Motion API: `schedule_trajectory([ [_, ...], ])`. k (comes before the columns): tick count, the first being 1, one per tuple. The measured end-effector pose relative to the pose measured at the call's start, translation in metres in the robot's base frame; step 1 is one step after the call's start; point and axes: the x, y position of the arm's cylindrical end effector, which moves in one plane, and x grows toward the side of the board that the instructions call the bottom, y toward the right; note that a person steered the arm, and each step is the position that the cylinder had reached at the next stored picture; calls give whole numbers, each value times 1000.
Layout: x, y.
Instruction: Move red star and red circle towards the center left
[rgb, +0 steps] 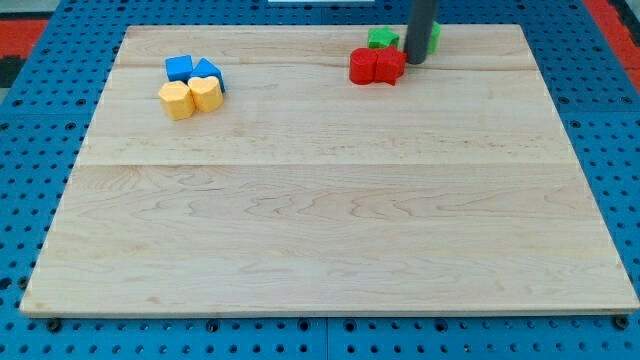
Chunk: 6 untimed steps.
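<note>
Two red blocks sit touching near the view's top, right of centre: the red circle (362, 66) on the left and the red star (389, 65) on the right. My tip (414, 61) stands just right of the red star, touching or almost touching it. The rod rises out of the view's top.
Two green blocks lie behind the red ones, one (382, 38) left of the rod and one (433, 36) partly hidden by it. At the top left sit a blue cube (179, 68), a blue triangle-like block (209, 72), and two yellow blocks (176, 100) (206, 93). The wooden board (330, 200) lies on a blue pegboard.
</note>
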Motion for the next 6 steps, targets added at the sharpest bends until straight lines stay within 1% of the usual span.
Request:
schedule_trajectory([
  [1,-9,-29],
  [2,-9,-26],
  [3,6,0],
  [4,36,-7],
  [5,27,-87],
  [6,21,-149],
])
